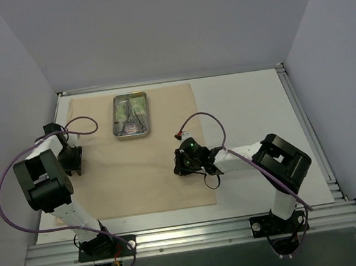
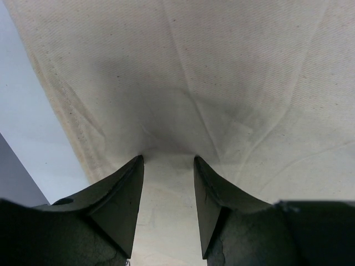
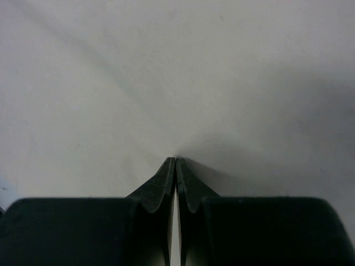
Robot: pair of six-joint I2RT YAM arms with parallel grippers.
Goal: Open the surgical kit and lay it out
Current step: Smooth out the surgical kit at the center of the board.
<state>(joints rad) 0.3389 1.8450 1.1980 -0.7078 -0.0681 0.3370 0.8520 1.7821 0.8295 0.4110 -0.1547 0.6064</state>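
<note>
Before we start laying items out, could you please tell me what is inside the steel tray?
Inside the steel tray lie scissor-like instruments over green-and-white packets. The packets are partly covered and too small to count.

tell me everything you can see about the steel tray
The steel tray is a small, shiny rectangular dish with rounded corners and a raised rim. It sits flat on the far part of the spread beige cloth wrap. Inside lie dark scissor-like instruments over green-and-white packets, too small to count. Neither pincer touches it.
</note>
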